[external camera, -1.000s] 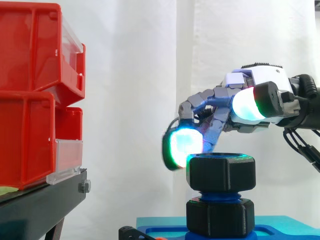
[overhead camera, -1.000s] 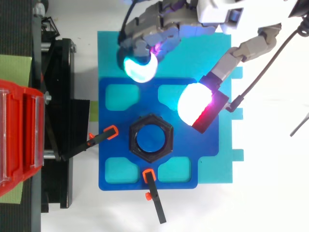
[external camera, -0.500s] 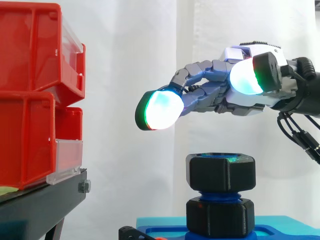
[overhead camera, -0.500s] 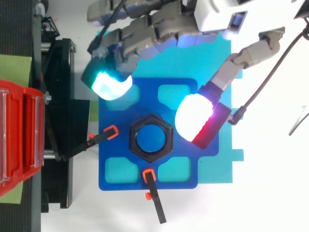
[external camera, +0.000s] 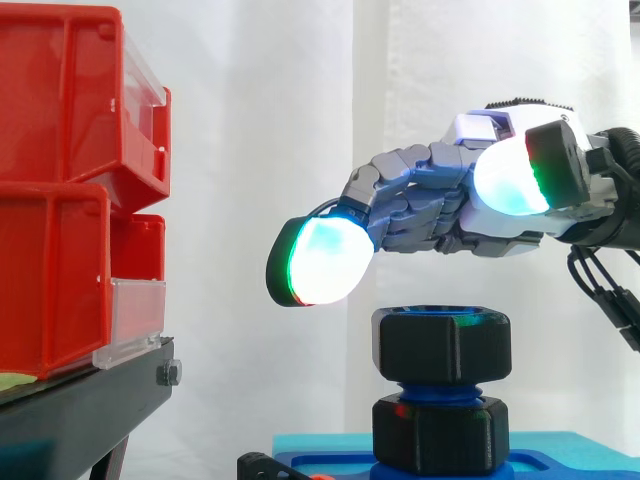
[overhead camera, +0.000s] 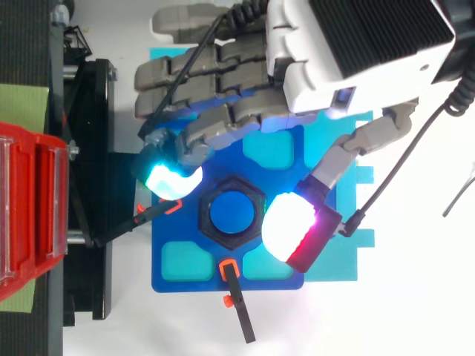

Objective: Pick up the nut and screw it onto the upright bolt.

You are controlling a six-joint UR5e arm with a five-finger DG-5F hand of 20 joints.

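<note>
Hand (overhead camera: 349, 44) hovers over the nut (external camera: 442, 345), spread apart and holding nothing. In the top view one finger pad (overhead camera: 167, 178) sits off the nut's left side and the thumb pad (overhead camera: 289, 226) off its lower right, so they flank it. In the side view both pads are higher than the nut's top face, with no contact.

The nut is already on the upright bolt (overhead camera: 233, 213), at the middle of the blue plate (overhead camera: 174, 278). A short band of blue thread shows between the nut and the black hex piece (external camera: 440, 435) under it, so it looks only partly run down.

The plate lies on a teal base (overhead camera: 326, 267). Two orange-tipped clamps hold it, one at the left edge (overhead camera: 171, 204) and one at the near edge (overhead camera: 228, 267). Red bins (external camera: 60, 190) on a black stand (external camera: 90, 400) are well off to the left, out of the way.

Step, as a judgement: screwing phase, pick-up done, hand placed for a fresh grip. The next move calls for lowering until the pads are level with the nut's flats, closing on opposite sides, then twisting. Risk: an off-centre pinch slipping on the corners.
</note>
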